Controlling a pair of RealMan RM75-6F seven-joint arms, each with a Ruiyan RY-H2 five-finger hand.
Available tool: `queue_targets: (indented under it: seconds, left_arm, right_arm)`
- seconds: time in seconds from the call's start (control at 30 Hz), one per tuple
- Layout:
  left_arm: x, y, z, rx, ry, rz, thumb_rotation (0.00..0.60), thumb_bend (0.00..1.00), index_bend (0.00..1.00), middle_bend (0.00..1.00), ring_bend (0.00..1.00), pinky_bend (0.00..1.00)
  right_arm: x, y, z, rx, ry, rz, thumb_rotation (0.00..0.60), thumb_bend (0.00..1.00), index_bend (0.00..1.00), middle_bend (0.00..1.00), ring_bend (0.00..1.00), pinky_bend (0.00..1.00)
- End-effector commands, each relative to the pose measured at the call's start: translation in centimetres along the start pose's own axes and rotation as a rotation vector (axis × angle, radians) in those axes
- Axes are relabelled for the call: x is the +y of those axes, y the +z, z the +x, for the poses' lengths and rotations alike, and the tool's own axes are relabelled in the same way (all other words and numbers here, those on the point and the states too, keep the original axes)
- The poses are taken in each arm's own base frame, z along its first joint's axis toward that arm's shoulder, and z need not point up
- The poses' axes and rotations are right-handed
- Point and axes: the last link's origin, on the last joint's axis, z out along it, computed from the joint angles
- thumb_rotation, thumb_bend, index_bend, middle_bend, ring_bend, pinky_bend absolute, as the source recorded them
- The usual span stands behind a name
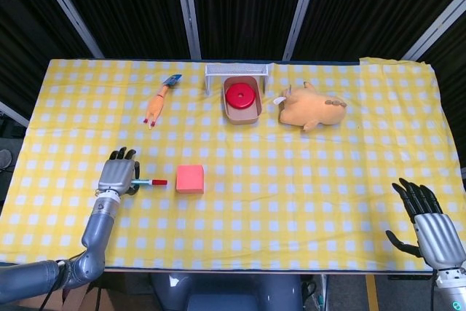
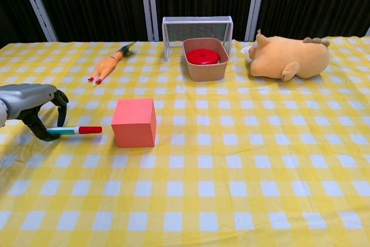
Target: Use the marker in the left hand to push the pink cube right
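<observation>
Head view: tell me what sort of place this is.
Most likely a robot test bench or lab setup, not a home. A table under a yellow checked cloth stands before black curtains on metal poles, and odd props lie scattered on it: a plush toy, a rubber chicken, a pink cube.

Bright, even overhead light fills both views; shadows are soft and short, as under the pink cube (image 2: 134,122). Focus is sharp throughout, with no glare.
</observation>
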Motion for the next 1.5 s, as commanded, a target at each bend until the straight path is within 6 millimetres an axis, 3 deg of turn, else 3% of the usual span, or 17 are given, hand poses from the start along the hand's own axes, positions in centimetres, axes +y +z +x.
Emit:
queue_targets:
  seconds: [0.03, 0.33, 1.17, 1.5]
  left_arm:
    - [0.4, 0.0, 0.2, 0.0, 0.001, 0.01, 0.6, 0.45, 0.66, 0.11, 0.0, 0.09]
    - [2.4, 0.3, 0.2, -0.008, 0.001, 0.006, 0.6, 0.45, 0.66, 0.11, 0.0, 0.09]
    - [11.4, 1.0, 1.4, 0.004, -0.038, -0.083, 0.6, 0.45, 0.67, 0.11, 0.0, 0.09]
    - [12.8, 1.1, 1.7, 0.01, -0.024, -0.081, 0.6, 0.45, 0.67, 0.12, 0.0, 0.09]
  right_arm:
    - [0.0, 0.0, 0.0, 0.0, 0.0, 0.0, 0.6, 0.32, 0.0, 0.0, 0.0, 0.0]
    - [0.0, 0.0, 0.1, 0.001, 0.004, 0.001, 0.6, 0.32, 0.0, 0.0, 0.0, 0.0]
    - [0.0, 0.0, 0.2, 0.002, 0.017, 0.004, 0.6, 0.32, 0.0, 0.0, 0.0, 0.0]
    - [0.0, 0.0, 0.2, 0.0, 0.026, 0.004, 0.6, 0.32, 0.0, 0.0, 0.0, 0.0]
